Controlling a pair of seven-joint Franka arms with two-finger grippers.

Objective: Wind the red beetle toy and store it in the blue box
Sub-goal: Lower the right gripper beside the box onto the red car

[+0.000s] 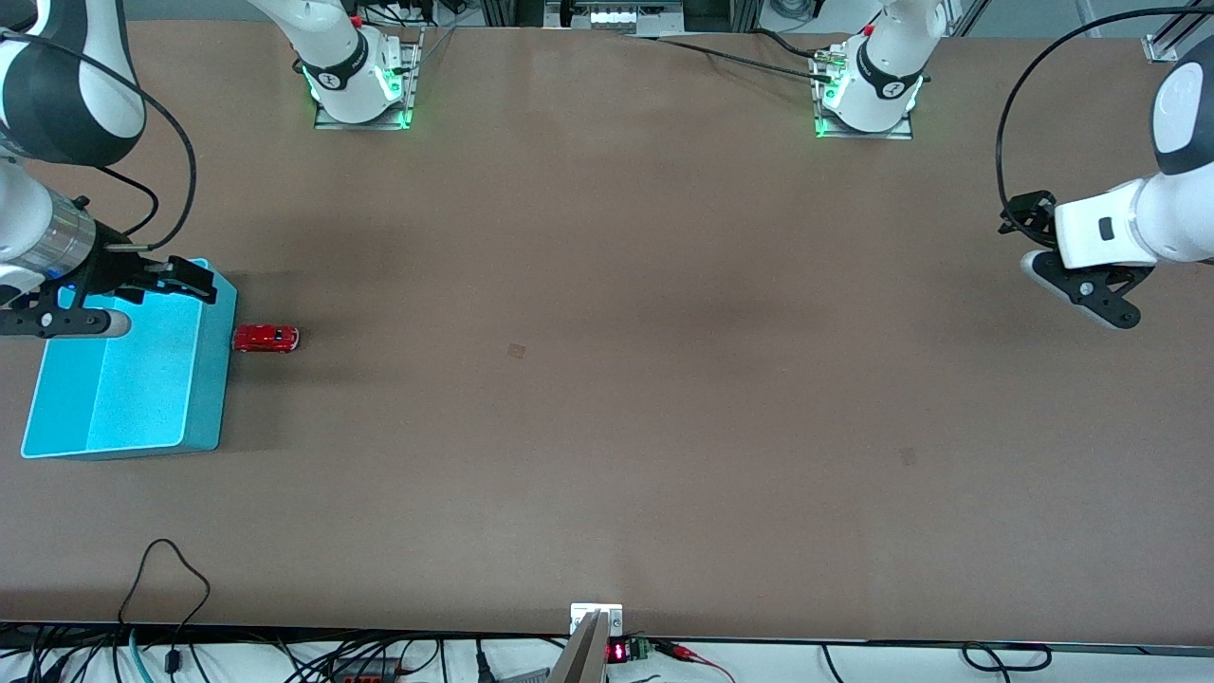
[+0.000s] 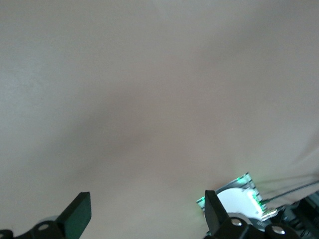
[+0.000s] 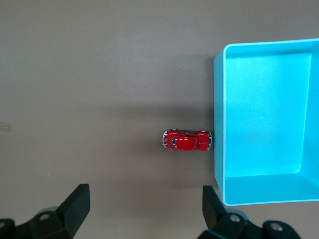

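Note:
The red beetle toy (image 1: pixel 266 338) stands on the brown table, against the outside wall of the blue box (image 1: pixel 211 379) on its side toward the table's middle. The box is upright and empty, at the right arm's end of the table. My right gripper (image 1: pixel 114 302) hangs open and empty above the box's edge nearest the robots. The right wrist view shows the toy (image 3: pixel 186 140) touching the box (image 3: pixel 219 124), with my right gripper (image 3: pixel 147 209) well above the bare table beside them. My left gripper (image 1: pixel 1081 289) waits open and empty in the air at the left arm's end; the left wrist view (image 2: pixel 148 214) shows only bare table below it.
The two arm bases (image 1: pixel 360 90) (image 1: pixel 868 95) stand along the table's edge by the robots; the left one also shows in the left wrist view (image 2: pixel 239 195). A small metal fitting (image 1: pixel 596 621) and cables lie at the edge nearest the front camera.

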